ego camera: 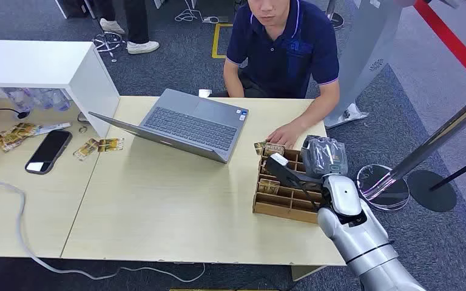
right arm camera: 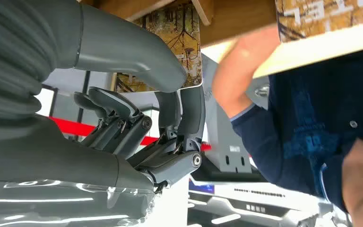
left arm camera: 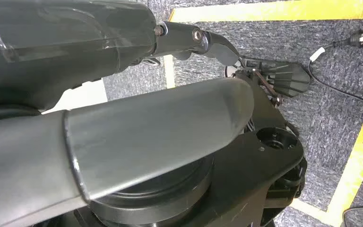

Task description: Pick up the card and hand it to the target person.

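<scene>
The card (right arm camera: 177, 47), printed with a tree pattern, sits pinched between the thumb and fingers (right arm camera: 189, 111) of my right hand (ego camera: 291, 173), at the edge of the wooden organizer (ego camera: 288, 203) on the tabletop (ego camera: 158, 206). From the head view my hand reaches over the organizer's compartments, and I cannot tell whether the card has fully cleared its slot or still rests partly inside. More cards stand in the compartments just beside my fingers. The seated person (ego camera: 285, 48) in a dark blue shirt faces me across the tabletop, one hand (ego camera: 285, 134) resting at the organizer's far edge, next to a loose card (ego camera: 269, 147) lying there. An open laptop (ego camera: 188, 124) sits well to one side, and a phone (ego camera: 48, 151) lies farther off. My left hand hangs down by my body, and I cannot tell whether its fingers are spread or curled.

The risks, as I judge them: the pinch covers only a small corner of a thin, smooth card, so it could swivel or slip out as I lift and carry it across. If the card still sits in its slot, a tilted pull could snag it on the divider or drag the light organizer along. The person's hand is close to my path, so a hasty reach could bump it.
</scene>
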Available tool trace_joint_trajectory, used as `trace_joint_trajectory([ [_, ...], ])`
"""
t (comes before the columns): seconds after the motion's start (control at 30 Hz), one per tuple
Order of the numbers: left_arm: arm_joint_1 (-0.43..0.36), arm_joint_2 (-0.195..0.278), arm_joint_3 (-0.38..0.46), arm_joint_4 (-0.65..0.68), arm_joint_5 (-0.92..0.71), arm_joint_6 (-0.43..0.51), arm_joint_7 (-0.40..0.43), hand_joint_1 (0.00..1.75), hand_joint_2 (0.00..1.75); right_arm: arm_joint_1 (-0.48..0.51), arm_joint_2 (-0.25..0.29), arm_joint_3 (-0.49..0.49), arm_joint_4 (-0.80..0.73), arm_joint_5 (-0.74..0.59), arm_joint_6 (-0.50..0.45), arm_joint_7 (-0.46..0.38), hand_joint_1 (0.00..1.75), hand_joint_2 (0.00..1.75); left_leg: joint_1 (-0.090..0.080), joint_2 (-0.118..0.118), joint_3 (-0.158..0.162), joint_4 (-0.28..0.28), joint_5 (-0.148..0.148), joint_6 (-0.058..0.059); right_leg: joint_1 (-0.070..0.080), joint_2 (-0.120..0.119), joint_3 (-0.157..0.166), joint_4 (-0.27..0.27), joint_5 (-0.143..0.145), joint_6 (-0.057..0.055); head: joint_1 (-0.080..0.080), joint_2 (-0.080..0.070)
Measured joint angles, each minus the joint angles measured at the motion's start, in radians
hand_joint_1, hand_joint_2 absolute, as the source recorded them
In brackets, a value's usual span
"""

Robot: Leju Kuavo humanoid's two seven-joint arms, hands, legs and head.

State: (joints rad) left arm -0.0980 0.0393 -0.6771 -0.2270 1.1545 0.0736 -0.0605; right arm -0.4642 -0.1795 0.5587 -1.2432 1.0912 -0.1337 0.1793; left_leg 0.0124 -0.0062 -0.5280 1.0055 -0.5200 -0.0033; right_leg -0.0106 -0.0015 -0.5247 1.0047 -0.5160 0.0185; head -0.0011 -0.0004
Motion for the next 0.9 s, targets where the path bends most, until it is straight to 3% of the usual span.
trace_joint_trajectory([
  [0.23, 0.001, 0.0, 0.0, 0.0, 0.002, 0.0, 0.005, 0.0, 0.0, 0.008, -0.011, -0.014, -0.096, 0.029, -0.018, -0.01, 1.75, 1.75, 0.0, 0.0, 0.0, 0.0, 0.0, 0.0, 0.0, 0.0, 0.0, 0.0, 0.0, 0.0, 0.0, 0.0],
  [0.57, 0.001, 0.0, -0.004, 0.0, -0.029, -0.009, 0.02, 0.0, 0.0, -0.022, -0.02, -0.018, -0.349, 0.015, -0.02, -0.117, 1.75, 1.75, 0.0, 0.0, 0.0, 0.0, 0.0, 0.0, 0.0, 0.0, 0.0, 0.0, 0.0, 0.0, 0.0, 0.0],
  [0.9, -0.001, 0.004, -0.036, 0.0, -0.039, -0.02, 0.026, 0.0, 0.0, -0.109, -0.009, 0.026, -0.272, -0.011, 0.001, -0.168, 1.75, 1.75, 0.0, 0.0, -0.001, 0.0, 0.0, 0.0, 0.0, -0.001, 0.0, 0.0, 0.0, 0.0, 0.0, 0.0],
])
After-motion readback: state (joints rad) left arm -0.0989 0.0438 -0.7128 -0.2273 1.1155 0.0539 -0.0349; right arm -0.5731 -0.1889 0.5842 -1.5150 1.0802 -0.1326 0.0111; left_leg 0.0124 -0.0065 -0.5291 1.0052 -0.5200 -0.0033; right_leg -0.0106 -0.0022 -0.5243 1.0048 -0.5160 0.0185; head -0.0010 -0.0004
